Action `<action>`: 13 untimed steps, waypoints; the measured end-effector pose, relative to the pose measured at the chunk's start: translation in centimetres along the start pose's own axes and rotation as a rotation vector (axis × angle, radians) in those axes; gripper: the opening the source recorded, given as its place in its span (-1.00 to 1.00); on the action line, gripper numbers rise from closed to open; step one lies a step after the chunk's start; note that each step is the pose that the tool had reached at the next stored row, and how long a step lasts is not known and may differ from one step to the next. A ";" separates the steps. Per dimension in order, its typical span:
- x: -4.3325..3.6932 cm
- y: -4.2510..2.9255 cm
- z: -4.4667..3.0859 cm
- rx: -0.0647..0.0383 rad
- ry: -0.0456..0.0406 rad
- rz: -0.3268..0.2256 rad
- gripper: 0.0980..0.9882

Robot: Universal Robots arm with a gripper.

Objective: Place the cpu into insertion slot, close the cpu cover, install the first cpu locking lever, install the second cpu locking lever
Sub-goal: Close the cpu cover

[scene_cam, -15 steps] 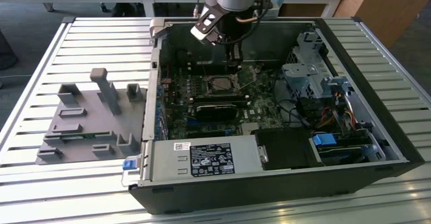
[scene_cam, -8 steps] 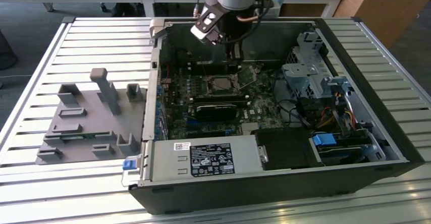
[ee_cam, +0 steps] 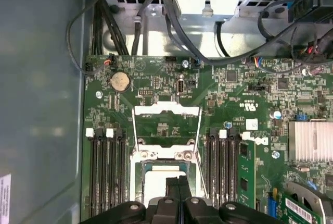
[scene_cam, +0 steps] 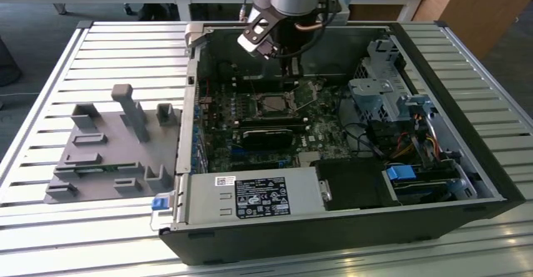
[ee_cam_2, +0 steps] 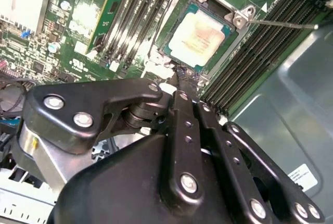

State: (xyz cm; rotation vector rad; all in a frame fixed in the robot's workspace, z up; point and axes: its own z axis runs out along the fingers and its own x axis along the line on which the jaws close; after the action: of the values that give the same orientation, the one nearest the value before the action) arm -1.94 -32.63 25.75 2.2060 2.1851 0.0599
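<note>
- In the insertion slot (ee_cam_2: 162, 41), about 6 o'clock of the pincer (ee_cam: 178, 182) in the exterior view: cpu (ee_cam_2: 197, 36) seated.
- Pincer tips together, empty.
- cpu cover (ee_cam: 166, 111) open; best pushed down evenly.

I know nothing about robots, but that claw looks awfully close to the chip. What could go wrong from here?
The gripper has its closed tips right at the edge of the cpu, which lies in the insertion slot. A sideways nudge might shift the chip or harm the socket. The cpu cover stands open with thin locking levers beside it, so the fingers could snag one.
</note>
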 end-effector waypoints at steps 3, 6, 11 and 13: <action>0.01 0.83 0.07 0.003 0.0042 0.000 -0.98; 0.02 1.92 0.13 0.004 0.0086 0.001 -0.98; 0.03 2.92 0.17 0.005 0.0128 -0.007 -0.98; 0.03 2.97 0.18 0.005 0.0142 -0.033 -0.98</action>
State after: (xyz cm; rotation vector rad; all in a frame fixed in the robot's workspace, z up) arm 1.03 -32.63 25.73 2.1783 2.2306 0.0695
